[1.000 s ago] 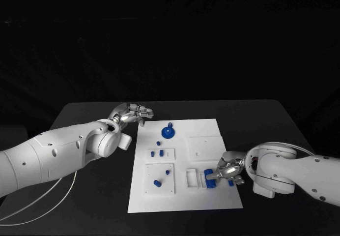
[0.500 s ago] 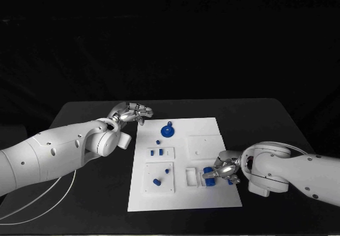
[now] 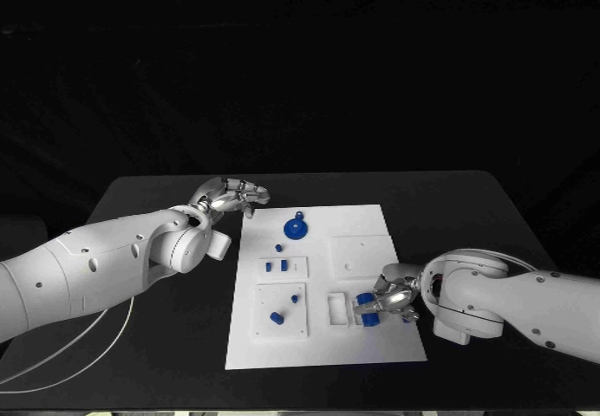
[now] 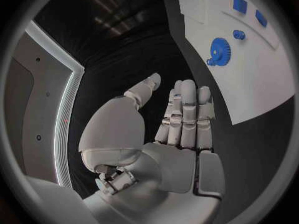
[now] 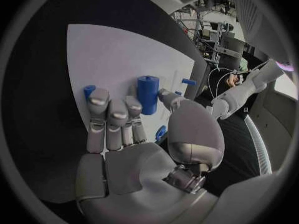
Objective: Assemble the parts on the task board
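The white task board (image 3: 362, 260) lies in the middle of the black table. A blue gear (image 3: 295, 230) (image 4: 218, 50) sits near its far edge, and small blue parts (image 3: 285, 266) stand in the plates on its left half. My right hand (image 3: 393, 297) (image 5: 124, 134) is over the board's near right part. Its thumb and fingers pinch a blue cylinder (image 5: 147, 94) (image 3: 367, 302) lying on its side. A second blue piece (image 5: 89, 90) shows just past the fingertips. My left hand (image 3: 232, 196) (image 4: 177, 119) hovers off the board's far left corner, fingers straight, holding nothing.
A white recessed frame (image 3: 337, 310) lies on the board just left of the right hand. A square white plate (image 3: 360, 255) sits on the board's right half. Bare black table (image 3: 463, 217) surrounds the board. A white cable (image 3: 75, 347) trails under the left arm.
My right hand has edged a little left over the board, closing in around the blue cylinder. The left hand has stayed in place.
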Motion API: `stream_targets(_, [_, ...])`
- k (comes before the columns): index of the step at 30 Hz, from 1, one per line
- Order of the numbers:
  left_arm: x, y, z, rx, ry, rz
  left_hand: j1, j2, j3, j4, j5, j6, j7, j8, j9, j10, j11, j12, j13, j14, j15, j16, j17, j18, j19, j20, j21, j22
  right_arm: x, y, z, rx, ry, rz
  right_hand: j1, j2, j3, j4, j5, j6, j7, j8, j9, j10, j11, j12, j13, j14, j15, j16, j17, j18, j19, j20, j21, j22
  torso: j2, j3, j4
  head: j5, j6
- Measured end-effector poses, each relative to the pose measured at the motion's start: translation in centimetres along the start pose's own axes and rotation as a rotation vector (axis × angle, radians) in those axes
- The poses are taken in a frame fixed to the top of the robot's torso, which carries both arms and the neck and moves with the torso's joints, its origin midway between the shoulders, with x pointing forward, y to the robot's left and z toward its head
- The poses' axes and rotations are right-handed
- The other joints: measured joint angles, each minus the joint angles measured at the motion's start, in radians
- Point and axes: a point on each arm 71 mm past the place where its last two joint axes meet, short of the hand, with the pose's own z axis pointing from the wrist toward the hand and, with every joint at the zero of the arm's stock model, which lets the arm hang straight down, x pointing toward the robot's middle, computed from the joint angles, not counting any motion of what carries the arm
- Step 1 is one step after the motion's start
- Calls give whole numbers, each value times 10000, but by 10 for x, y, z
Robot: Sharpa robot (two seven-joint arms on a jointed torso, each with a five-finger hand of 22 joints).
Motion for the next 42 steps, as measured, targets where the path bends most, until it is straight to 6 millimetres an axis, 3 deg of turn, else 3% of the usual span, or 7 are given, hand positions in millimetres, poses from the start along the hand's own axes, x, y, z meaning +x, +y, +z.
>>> stream_targets(4, [0, 0, 0, -2, 0, -1, 0, 0, 0, 0, 0, 0, 0, 0, 0, -2, -3, 0, 0, 0, 0, 0, -1, 0, 0, 0, 0, 0, 0, 0, -1, -53, -75, 58, 420, -80, 494, -181, -48, 114, 12, -140, -7, 15, 15, -38, -40, 34, -32, 0, 3, -50, 1, 1, 39, 0, 0, -6, 7, -10, -8])
stream_targets(8, [-1, 0, 0, -7, -10, 1, 0, 0, 0, 0, 0, -10, -10, 0, -9, -9, -11, 0, 0, 0, 0, 0, 0, 1, -1, 1, 0, -1, 0, -2, -3, -94, -129, 224, 481, -1, 563, -134, -49, 289, -35, -117, -805, 139, -39, -38, -40, 37, -35, -26, 10, -53, -70, 103, 100, 0, -2, -6, 11, -9, -9])
stream_targets(17, [-2, 0, 0, -18, -27, 5, 0, 0, 0, 0, 0, -10, -10, 32, -8, -9, -12, 0, 1, 0, 0, 0, 8, 0, -2, 2, 0, 8, -2, -8, -11, -61, -141, 811, -44, 439, 629, -200, 3, 457, -143, -226, -841, 147, -46, -116, -130, 85, -79, -89, 30, -53, -66, 185, 154, 0, -2, -1, -1, 21, -17])
stream_targets(18, [-2, 0, 0, -19, -28, 5, 0, 0, 0, 0, 0, -10, -10, 32, -8, -9, -12, 0, 1, 0, 0, 0, 8, 0, -2, 3, 0, 8, -3, -7, -12, -78, -165, 852, -232, 419, 1182, -753, 3, 462, -148, -227, -846, 147, -46, -116, -145, 91, -84, -89, 32, -52, -49, 234, 154, 0, -3, -2, -1, 22, -18])
stream_targets(23, [-2, 1, 0, -24, -30, 5, 0, 0, 0, 0, 0, -10, -10, 32, -8, -9, -12, 0, 1, 0, 0, 0, 7, 0, -16, 17, 0, 7, -9, -1, -17, -215, -151, 1092, -628, 377, 1511, -1152, 4, 465, -149, -228, -864, 147, -46, -166, -174, 94, -81, -96, 33, -52, -66, 252, 192, 0, -3, -2, -4, 36, -20])
stream_targets(35, [-1, 1, 0, -35, -8, -2, -104, 25, -22, 89, 0, -10, -10, 31, -17, -8, -14, 0, 1, 0, 0, 0, 17, 0, -18, 18, 0, 19, -2, 19, -7, -441, 485, 1275, -1320, -15, 1625, -1265, 128, 586, -179, -284, -923, 254, -82, -205, -166, 131, -52, -96, 67, -42, -49, 268, 193, 0, 1, -7, 6, 29, -22])
stream_targets(42, [-1, 0, 0, -41, 9, -8, -104, 25, -22, 89, 0, -11, -11, 31, -17, -7, -15, 0, 1, 0, 0, 0, 16, 0, -18, 18, 0, 18, -1, 30, -2, -553, 616, 1190, -1380, -55, 1614, -1253, 79, 617, -174, -283, -926, 254, -81, -204, -158, 111, -74, -96, 66, -35, -49, 268, 193, 0, 6, -13, 8, 59, -44])
